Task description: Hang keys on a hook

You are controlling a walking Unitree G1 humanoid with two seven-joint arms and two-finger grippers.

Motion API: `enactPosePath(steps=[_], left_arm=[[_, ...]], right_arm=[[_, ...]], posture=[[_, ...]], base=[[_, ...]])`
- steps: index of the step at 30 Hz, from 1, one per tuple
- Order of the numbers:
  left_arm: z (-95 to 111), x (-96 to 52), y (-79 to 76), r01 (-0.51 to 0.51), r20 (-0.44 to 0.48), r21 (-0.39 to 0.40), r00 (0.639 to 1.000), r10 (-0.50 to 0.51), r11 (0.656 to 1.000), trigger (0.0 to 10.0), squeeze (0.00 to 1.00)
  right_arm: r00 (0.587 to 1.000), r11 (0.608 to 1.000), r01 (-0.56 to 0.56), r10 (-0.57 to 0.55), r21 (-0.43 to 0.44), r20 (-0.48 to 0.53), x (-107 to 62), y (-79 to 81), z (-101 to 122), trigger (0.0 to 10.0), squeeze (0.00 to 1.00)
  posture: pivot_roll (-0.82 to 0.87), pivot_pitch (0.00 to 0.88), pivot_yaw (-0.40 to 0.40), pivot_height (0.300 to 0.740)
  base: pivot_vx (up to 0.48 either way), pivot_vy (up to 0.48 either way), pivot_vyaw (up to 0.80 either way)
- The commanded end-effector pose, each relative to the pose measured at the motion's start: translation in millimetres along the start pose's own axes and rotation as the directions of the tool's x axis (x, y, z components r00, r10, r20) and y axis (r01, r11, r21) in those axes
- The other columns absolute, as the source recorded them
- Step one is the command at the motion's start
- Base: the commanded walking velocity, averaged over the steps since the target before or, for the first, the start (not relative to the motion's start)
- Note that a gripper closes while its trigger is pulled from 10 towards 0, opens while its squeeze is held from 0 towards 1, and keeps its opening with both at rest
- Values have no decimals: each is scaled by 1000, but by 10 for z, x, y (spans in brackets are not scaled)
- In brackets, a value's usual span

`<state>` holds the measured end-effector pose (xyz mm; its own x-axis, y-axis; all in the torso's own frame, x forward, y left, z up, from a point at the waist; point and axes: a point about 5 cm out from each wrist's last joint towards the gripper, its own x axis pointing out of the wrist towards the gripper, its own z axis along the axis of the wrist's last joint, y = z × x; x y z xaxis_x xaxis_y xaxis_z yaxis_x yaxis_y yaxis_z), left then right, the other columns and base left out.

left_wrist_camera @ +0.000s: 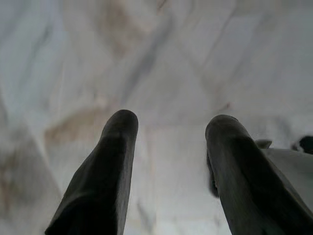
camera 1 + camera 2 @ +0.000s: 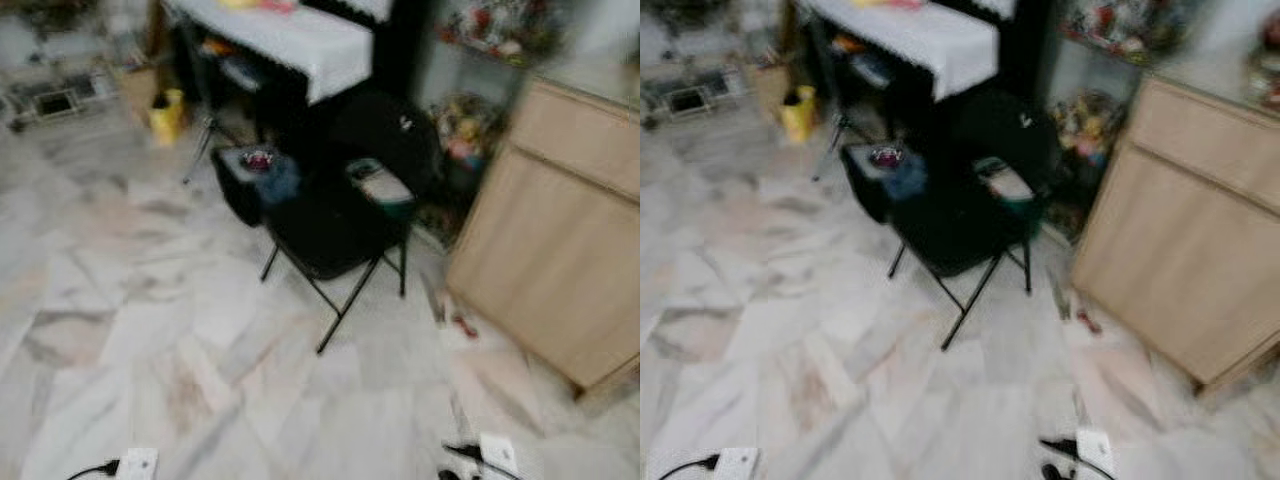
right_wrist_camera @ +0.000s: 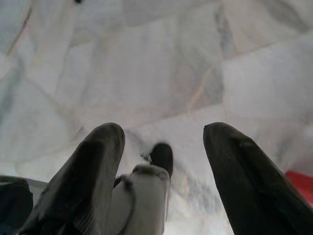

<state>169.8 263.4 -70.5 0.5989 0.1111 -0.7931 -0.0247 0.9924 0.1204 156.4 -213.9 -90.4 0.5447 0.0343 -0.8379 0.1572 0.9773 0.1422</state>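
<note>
Marble floor (image 2: 200,360), pale grey-white with brown and grey veining, runs along the lower edge of the head views and across most of the frame. At the bottom edge, left and right, white blocks with black cables show, probably parts of the robot itself; blur prevents a firm reading. Left pincer (image 1: 171,122), seen from its wrist camera: two black fingers spread apart over bare marble, nothing between them. Right pincer (image 3: 164,129), from its own wrist camera: fingers likewise spread wide over the floor, with a white-and-black part of the robot below and a red patch at the lower right edge, cut off. Centre of frame: black folding chair (image 2: 335,240) on thin crossed legs, loaded with dark items; a small tray or box with a reddish object (image 2: 258,160) sits at its left side, and a pale item lies at its right. Upper centre: worktop with white cloth (image 2: 300,40), dark space beneath. Upper left: yellow container (image 2: 166,115) on the floor. Right side: light wooden cabinet (image 2: 560,250), cut off by the frame edge, colourful clutter beyond it. Keys and hook: not identifiable anywhere, since both head views are motion-blurred.
</note>
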Motion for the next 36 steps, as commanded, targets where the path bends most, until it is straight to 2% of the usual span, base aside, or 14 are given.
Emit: enactPosePath(steps=[1,4,9,11,22,28,36], left_arm=[[-124,-46,91,-12,-45,33,999,14,999,10000,0],[-102,-46,117,-13,-40,48,999,15,999,10000,0],[-69,-39,113,-10,-30,54,999,12,998,10000,0],[-64,-33,88,0,-27,54,1000,1,999,10000,0],[-135,-34,1,17,-41,48,999,-15,999,10000,0],[-156,-38,-8,13,-38,19,999,-13,1000,10000,0],[-158,-40,-8,19,-40,41,999,-18,999,10000,0]], right_arm=[[1000,1000,-13,12,26,9,25,93,9,10000,0],[1000,999,-7,6,46,14,34,125,12,10000,0],[999,987,33,-38,157,30,37,116,16,10000,0],[998,984,47,-53,174,30,33,88,19,10000,0],[997,987,76,-78,139,15,-11,-66,-10,10000,0],[998,991,64,-67,116,17,-19,-80,-14,10000,0],[998,993,57,-60,107,22,-19,-74,-17,10000,0]], posture=[[166,0,46,740],[152,0,56,740],[141,0,56,740],[146,0,50,740],[153,0,-6,740],[159,0,-18,740],[155,0,-17,740]], base=[[0,0,-750],[0,0,-750],[0,0,-744],[0,0,-744],[0,-23,-741],[0,-234,-739],[0,0,-738]])
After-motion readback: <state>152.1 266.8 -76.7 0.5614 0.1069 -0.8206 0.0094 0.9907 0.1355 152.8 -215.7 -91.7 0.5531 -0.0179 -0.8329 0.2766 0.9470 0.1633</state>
